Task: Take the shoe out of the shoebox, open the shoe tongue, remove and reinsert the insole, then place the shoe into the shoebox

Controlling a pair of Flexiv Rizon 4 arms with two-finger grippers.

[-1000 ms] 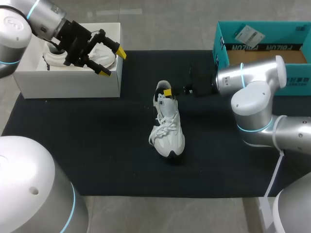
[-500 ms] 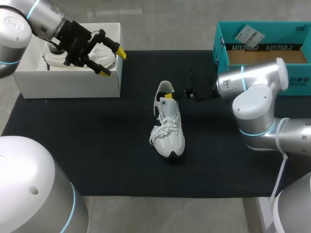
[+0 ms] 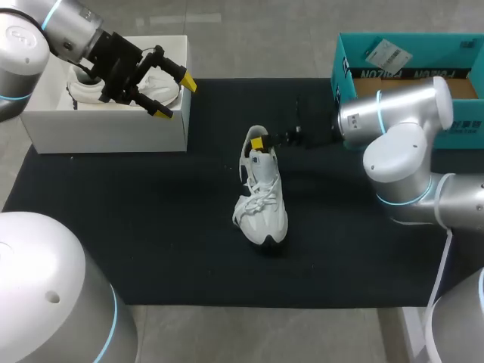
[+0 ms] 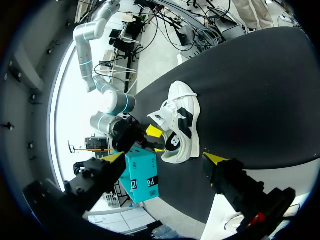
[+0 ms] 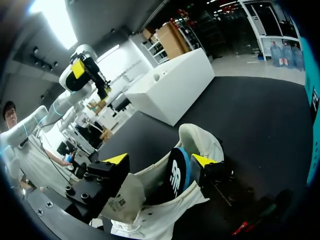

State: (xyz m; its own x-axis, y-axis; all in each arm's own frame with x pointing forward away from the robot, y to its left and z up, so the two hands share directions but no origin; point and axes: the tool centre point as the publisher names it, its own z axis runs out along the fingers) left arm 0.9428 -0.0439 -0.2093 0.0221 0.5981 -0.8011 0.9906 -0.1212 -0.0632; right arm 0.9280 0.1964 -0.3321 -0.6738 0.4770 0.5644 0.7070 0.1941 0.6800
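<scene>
Right arm (image 3: pixel 397 113) has barely moved, beside shoe (image 3: pixel 261 204).

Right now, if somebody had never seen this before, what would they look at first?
The white shoe, alone in the middle of the black mat, grabs the eye first. The right pincer sits at the shoe's opening, beside a black insole standing up on edge. The left pincer hangs open over the white box at the mat's far left corner.
</scene>
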